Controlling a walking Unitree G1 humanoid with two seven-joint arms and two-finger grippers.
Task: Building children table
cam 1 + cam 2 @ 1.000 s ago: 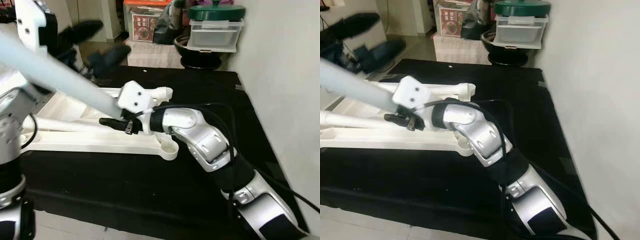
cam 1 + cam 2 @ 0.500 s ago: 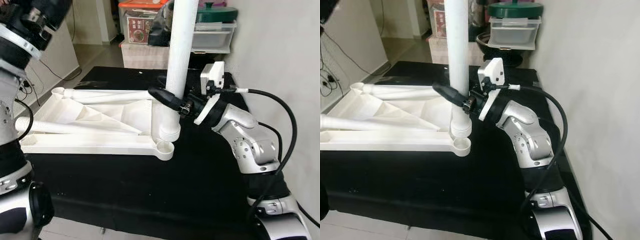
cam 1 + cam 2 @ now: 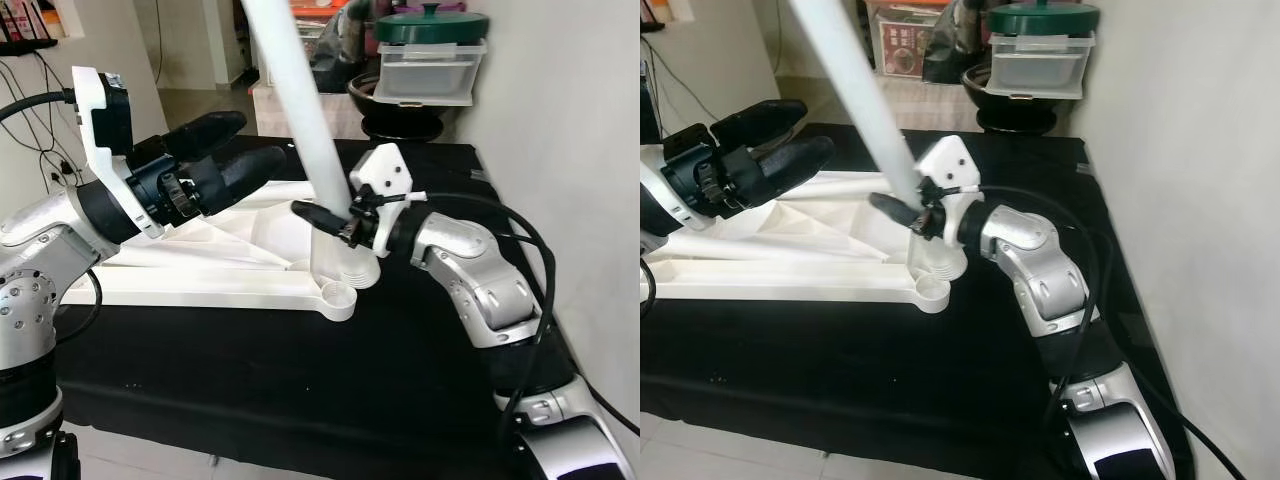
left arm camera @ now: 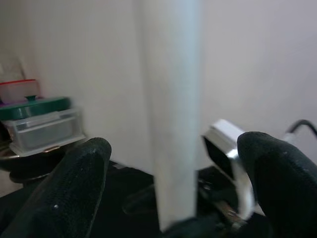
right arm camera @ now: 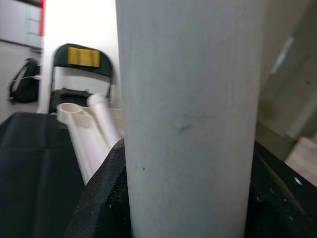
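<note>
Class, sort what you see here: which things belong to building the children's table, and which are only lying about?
Part of the job:
white table leg
white tabletop
right end effector, shut on the leg
left end effector, open beside the leg

Lying about:
green-lidded pot
clear plastic box
black mat

Both eye views are evenly and fairly brightly lit by soft indoor light, with no hard glare; the pale wall (image 3: 560, 150) on the right reads a flat grey-white, and the black cloth (image 3: 300, 380) swallows nearly all detail, shadows upon it being barely told apart from the fabric; the white leg (image 3: 300, 110) is close to washed out along its upper length and softly blurred there; the left wrist view is hazy throughout, the left tool (image 4: 173, 198) and its fingers (image 4: 79, 183) dark and out of focus, the lidded box (image 4: 42, 124) smeared; the right wrist view shows the leg sharp, the background soft and dimmer.
</note>
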